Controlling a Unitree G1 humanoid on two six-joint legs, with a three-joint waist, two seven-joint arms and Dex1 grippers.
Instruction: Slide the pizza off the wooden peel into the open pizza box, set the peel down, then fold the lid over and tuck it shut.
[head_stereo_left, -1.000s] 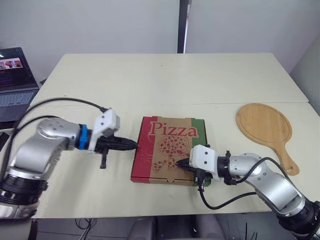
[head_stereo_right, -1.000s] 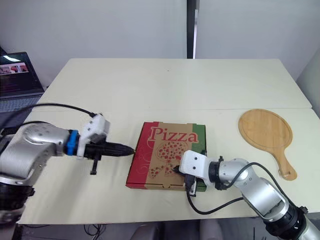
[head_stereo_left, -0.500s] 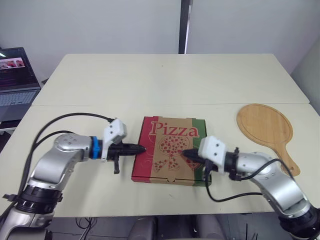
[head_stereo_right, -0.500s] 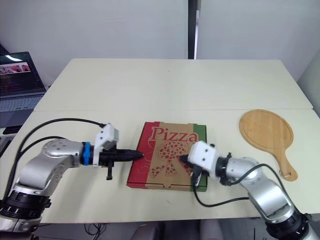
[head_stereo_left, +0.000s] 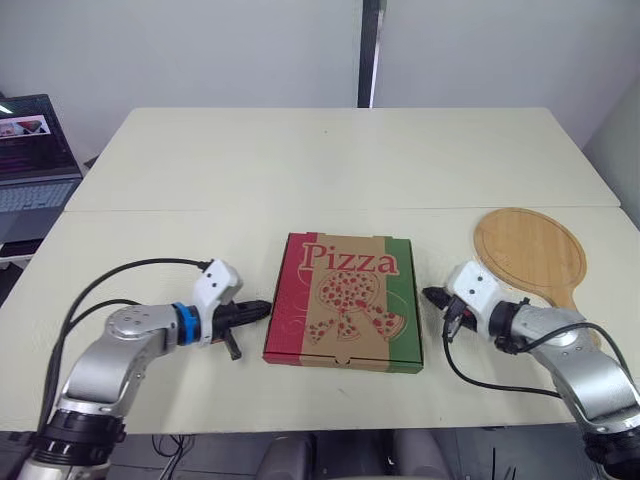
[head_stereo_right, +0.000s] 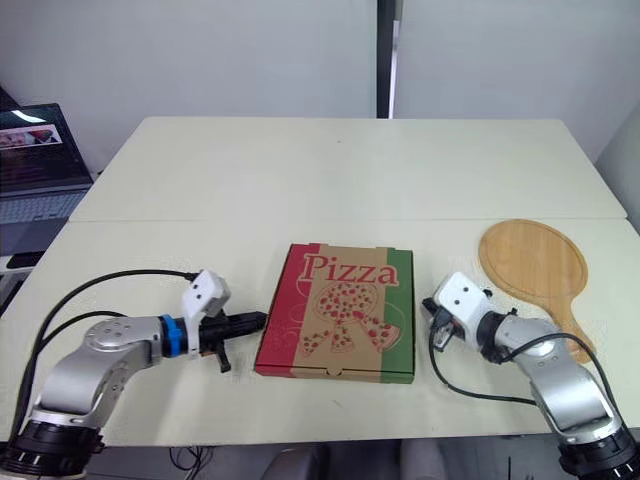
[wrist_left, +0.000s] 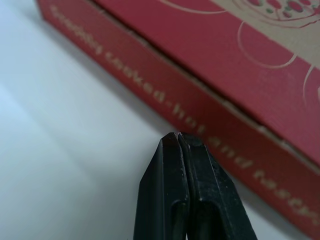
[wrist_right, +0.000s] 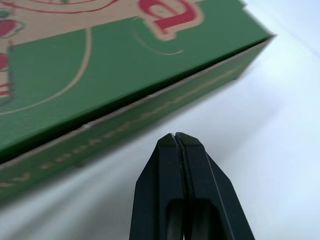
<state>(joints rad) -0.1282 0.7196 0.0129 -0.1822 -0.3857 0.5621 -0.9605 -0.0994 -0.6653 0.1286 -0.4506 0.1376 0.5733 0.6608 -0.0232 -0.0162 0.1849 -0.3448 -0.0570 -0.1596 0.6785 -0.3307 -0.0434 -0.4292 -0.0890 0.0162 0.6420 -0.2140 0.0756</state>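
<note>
Pinching nothing, the left gripper (head_stereo_left: 260, 308) holds its two black fingers pressed together, its tip just beside the red left wall of the pizza box (head_stereo_left: 345, 300) and apart from it. The right gripper (head_stereo_left: 431, 296) is likewise closed and empty, just off the green right wall. Between them the box lies flat near the front of the table (head_stereo_left: 330, 160), lid down and edges level — it looks tucked shut. No pizza is on show, so it is presumably inside. The wooden peel (head_stereo_left: 530, 250) lies bare on the table to the right. By my reading every step is done — at most a check of the front flap remains.
</note>
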